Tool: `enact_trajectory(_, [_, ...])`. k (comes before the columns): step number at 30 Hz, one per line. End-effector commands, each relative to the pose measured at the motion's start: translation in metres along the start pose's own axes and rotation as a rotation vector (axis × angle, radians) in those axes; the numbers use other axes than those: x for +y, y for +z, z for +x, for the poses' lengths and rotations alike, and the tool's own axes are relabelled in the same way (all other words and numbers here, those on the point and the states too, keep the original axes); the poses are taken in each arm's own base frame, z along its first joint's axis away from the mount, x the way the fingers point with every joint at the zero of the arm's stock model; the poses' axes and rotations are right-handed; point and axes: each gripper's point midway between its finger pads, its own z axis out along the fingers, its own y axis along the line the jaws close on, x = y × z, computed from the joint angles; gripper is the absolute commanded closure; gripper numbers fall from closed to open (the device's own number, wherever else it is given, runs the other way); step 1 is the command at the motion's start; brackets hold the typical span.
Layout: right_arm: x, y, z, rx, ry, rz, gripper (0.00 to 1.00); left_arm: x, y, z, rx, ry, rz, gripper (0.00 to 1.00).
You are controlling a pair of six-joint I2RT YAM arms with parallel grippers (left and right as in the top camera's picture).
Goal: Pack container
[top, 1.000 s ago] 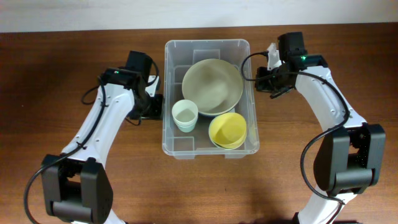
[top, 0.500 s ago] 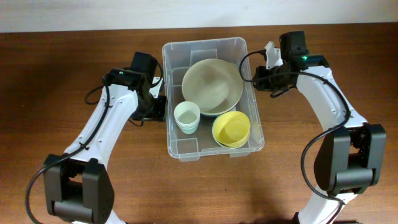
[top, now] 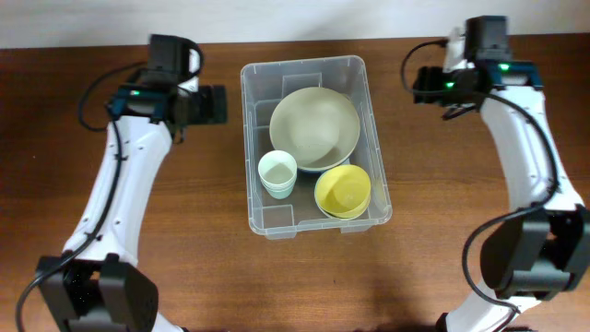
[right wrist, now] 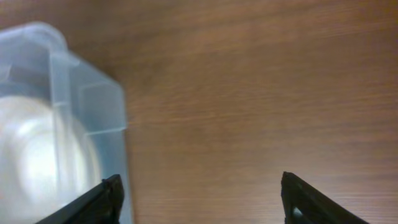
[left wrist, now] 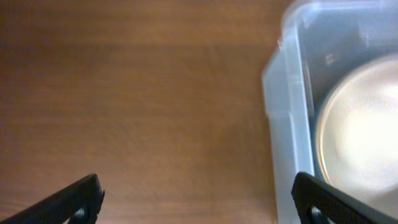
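Note:
The clear container (top: 251, 138) stands in the middle of the table. It holds a large pale green bowl (top: 313, 127), stacked white cups (top: 277, 172) and a yellow bowl (top: 342, 192). My left gripper (top: 216, 104) hovers left of its far corner, open and empty. In the left wrist view the left gripper (left wrist: 196, 205) spans bare wood, with the container's rim (left wrist: 289, 112) and the pale bowl (left wrist: 364, 137) at the right. My right gripper (top: 422, 85) hangs right of the far corner, open and empty. Below the right gripper (right wrist: 202, 205) is wood, with the container (right wrist: 93, 106) at the left.
The brown wooden table (top: 189, 292) lies bare on both sides of the tub. A white wall strip (top: 295, 18) runs along its far edge. Both arms' bases stand at the near edge.
Both grippers have opened, let go of the container's sides and drawn outward and toward the far edge. The container stays where it shifted, slightly right.

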Motion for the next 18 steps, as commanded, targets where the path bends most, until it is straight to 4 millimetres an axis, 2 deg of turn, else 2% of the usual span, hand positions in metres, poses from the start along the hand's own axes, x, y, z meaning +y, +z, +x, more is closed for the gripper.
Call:
enact_trajectory(1, [-0.014,-0.014,-0.003,-0.012,0.021,0.034,0.19,0.009,-0.011,-0.009,-0.037,-0.004,-0.024,0.00])
enact_trajectory(5, [-0.018,-0.026,0.009,0.030,0.065,0.024,0.00,0.014,-0.017,-0.011,-0.046,0.027,-0.041,0.00])
enact_trajectory(7, [-0.018,-0.039,0.011,0.026,0.073,0.032,0.01,0.014,-0.028,-0.012,-0.060,0.019,-0.026,0.00])
enact_trajectory(14, [-0.021,-0.118,0.011,-0.096,0.117,0.107,0.01,0.018,-0.094,-0.013,-0.161,0.025,-0.002,0.00])
enact_trajectory(16, [-0.021,-0.141,0.013,-0.144,0.122,0.121,0.01,0.020,-0.106,-0.007,-0.184,0.029,-0.002,0.00])
enact_trajectory(17, [-0.021,-0.163,0.019,-0.194,0.122,0.134,0.01,0.021,-0.116,0.003,-0.204,0.027,0.000,0.00])
enact_trajectory(18, [-0.021,-0.175,0.023,-0.223,0.125,0.137,0.01,0.022,-0.121,0.008,-0.217,0.026,0.001,0.00])
